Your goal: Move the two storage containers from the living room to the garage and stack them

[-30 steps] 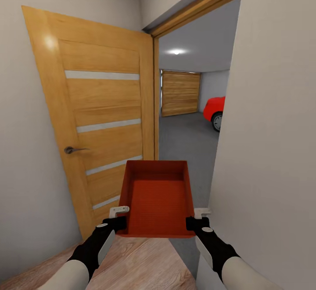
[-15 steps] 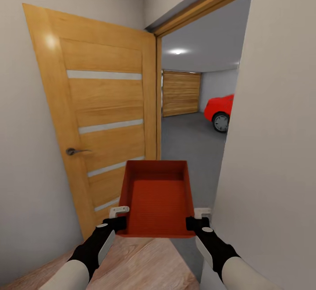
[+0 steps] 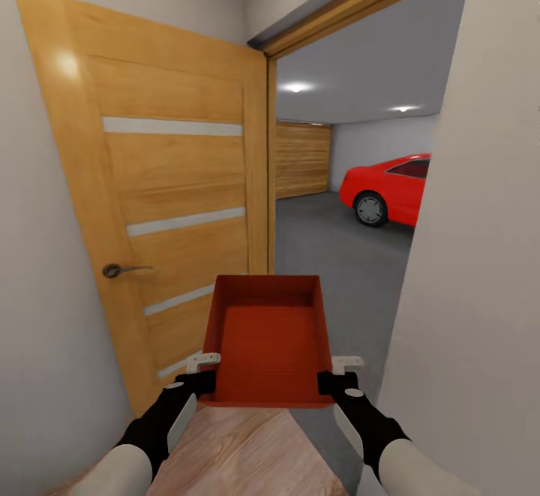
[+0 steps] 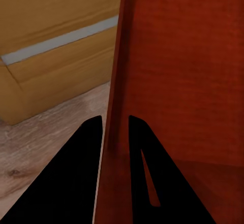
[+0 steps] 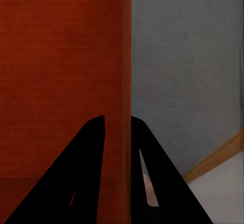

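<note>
Your left gripper (image 3: 201, 373) and right gripper (image 3: 336, 373) pinch the orange-red ribbed plastic bin's (image 3: 270, 335) side walls; stiff, probably light, so keep it level.

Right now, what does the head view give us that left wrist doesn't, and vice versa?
Head view alone: the doorway into the garage, the red car, the grey concrete floor, the door handle, and the right gripper on the container's other wall.

Left wrist alone: a close look at the left gripper, its jaws straddling the container's side wall.

Both: the orange-red storage container, the open wood door with glass slits, and the light wood plank flooring.
</note>
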Controlling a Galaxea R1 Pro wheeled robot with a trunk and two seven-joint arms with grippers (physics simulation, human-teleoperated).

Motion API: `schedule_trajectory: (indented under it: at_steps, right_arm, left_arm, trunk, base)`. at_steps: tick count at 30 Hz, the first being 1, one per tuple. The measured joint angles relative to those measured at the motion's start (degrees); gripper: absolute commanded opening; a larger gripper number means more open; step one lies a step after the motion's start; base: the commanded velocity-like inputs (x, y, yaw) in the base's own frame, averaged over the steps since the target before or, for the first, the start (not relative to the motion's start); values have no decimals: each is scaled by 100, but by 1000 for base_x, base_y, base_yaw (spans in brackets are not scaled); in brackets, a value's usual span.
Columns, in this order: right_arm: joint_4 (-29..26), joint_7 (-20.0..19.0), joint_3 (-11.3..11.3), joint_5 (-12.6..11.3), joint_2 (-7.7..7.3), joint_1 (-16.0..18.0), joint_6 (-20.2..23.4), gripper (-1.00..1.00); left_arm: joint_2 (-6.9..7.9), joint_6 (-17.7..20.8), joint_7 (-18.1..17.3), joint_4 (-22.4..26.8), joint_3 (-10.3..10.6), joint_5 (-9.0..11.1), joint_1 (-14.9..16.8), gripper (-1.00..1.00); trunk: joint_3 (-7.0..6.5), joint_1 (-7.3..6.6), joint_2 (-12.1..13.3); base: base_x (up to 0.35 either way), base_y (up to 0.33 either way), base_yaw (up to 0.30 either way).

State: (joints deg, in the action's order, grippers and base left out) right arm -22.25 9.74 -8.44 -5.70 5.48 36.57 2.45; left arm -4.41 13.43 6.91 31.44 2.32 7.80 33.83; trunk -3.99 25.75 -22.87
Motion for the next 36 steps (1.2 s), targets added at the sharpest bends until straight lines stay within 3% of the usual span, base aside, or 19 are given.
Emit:
schedule_trajectory:
  at_steps: [12,27,36]
  right_arm:
    - [2,0,4,-3,1,0,1,-100]
    - [1,-2,1,1,0,1,-7,-100]
    - [2,-3,-2,7,-1,2,-16,-100]
  left_arm:
    - [3,18,5,13,11,2,0,-100]
    - [1,1,0,7,1,-3,0,-100]
    - [-1,-19,1,2,1,-1,-2,-100]
  trunk:
    - [0,2,0]
    - [0,0,0]
    - [0,-1,0]
  base:
    - [31,28,-282]
    - [187,225,-283]
    - [195,220,-49]
